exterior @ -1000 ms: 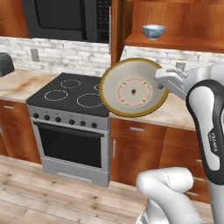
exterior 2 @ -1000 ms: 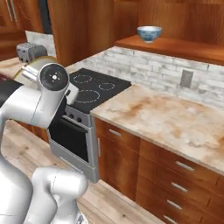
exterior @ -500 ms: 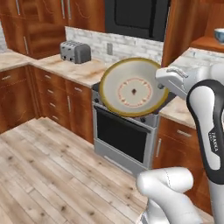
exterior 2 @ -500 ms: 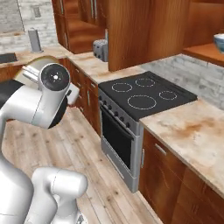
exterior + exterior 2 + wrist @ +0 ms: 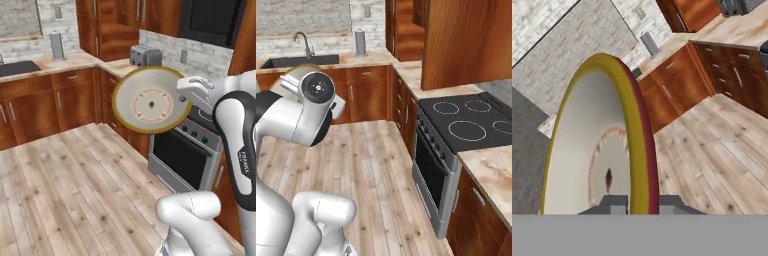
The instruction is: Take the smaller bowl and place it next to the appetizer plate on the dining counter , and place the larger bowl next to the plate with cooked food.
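Tool [image 5: 635,204] clamped on larger bowl [image 5: 150,99] rim, bowl on edge

Larger bowl [image 5: 150,100] held on edge in air, above floor [image 5: 65,185], in front of stove [image 5: 187,150]. Toaster [image 5: 145,55] on corner counter [image 5: 117,65] behind bowl. Sink [image 5: 17,67] far left; canister [image 5: 57,46] just right of it.

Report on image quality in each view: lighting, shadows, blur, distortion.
Left base view: flat even lighting, no cast shadows, slightly soft; the larger bowl, tilted on edge in the end effector, reads clearly. Right base view: same even light, cooktop rings sharp. Hand view: bowl rim looms large and foreshortened; kitchen behind appears tilted, textures coarse.
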